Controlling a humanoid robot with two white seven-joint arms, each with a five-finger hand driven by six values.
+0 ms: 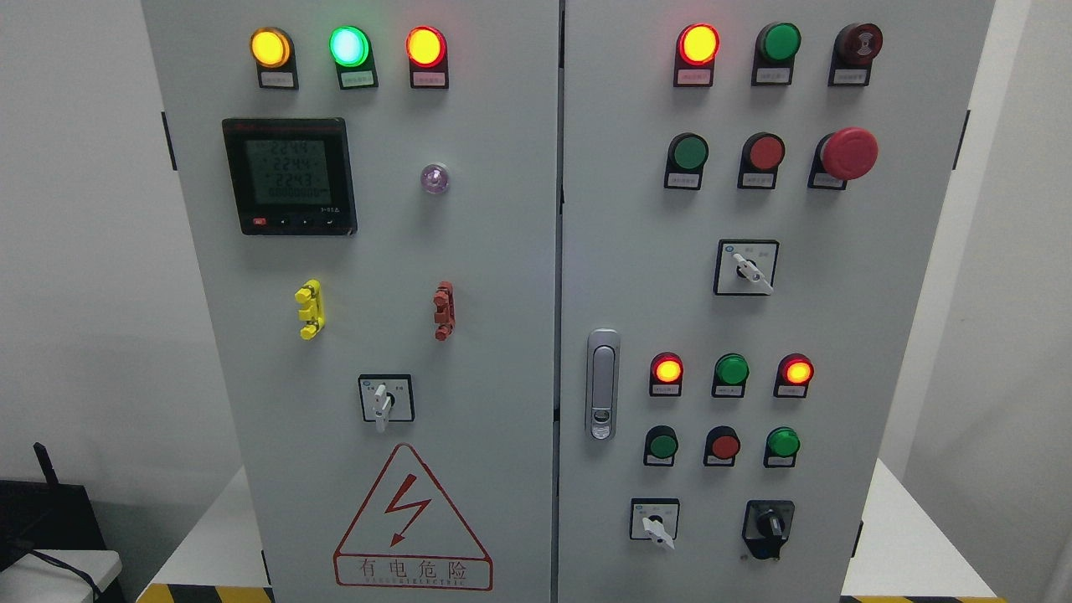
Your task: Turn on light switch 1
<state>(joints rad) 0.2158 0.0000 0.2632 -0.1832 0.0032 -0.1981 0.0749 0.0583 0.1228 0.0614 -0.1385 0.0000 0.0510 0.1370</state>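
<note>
No robot hand or finger appears in the head view, so whether the fingers are spread, curled or holding anything cannot be told; neither arm has entered the frame. The control cabinet [502, 251] fills the view head-on, presumably so every control can be read before reaching. Which control is "light switch 1" cannot be confirmed, since the label print is too small to read. Candidates are the rotary selectors: one on the left door [385, 399] above the warning triangle [412, 521], one at mid-height on the right door [746, 267], and two at its lower edge, white-handled [654, 520] and black-handled [768, 528]. Several pilot lamps glow, among them the green lamp [349, 46] at upper left. The door latch [602, 383] sits beside the seam.
</note>
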